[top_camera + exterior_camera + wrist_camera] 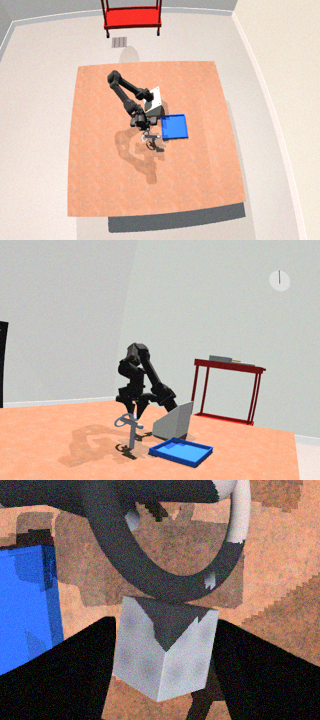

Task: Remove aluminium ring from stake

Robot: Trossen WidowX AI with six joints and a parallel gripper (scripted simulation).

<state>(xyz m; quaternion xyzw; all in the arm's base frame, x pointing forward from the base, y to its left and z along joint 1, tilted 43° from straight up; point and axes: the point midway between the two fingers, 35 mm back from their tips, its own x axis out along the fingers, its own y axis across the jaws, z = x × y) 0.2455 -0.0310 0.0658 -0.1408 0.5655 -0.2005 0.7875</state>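
Fingers (143, 127) (142, 409) closed on the tab (148, 128) (134, 416) (185, 660), ring (142, 138) (115, 422) (175, 587) raised to the bar

The pale tab is pinched from both sides, and the ring is held out beyond it, tilted and clear of the table (111, 191) (268, 454). Seen from above, the tab is at about 12 o'clock on the ring. The 9 o'clock end of the bar (152, 136) (135, 424) (45, 492) appears to be inside the ring; contact between them cannot be told.

A stiff, light, rather slippery piece is to be expected. The flat tab is the best hold, though leverage could twist it in the grip if the far side were snagged. The bar end should be cleared gently, without the stake (132, 437) being pulled.

Farther off, at 3 o'clock from the stake, the tray (186, 129) (175, 459) (52, 590) is yet to be reached. There the ring will need to be levelled and lowered before release. At 12 o'clock, well beyond the table, a red cart (133, 25) (227, 365) is seen.
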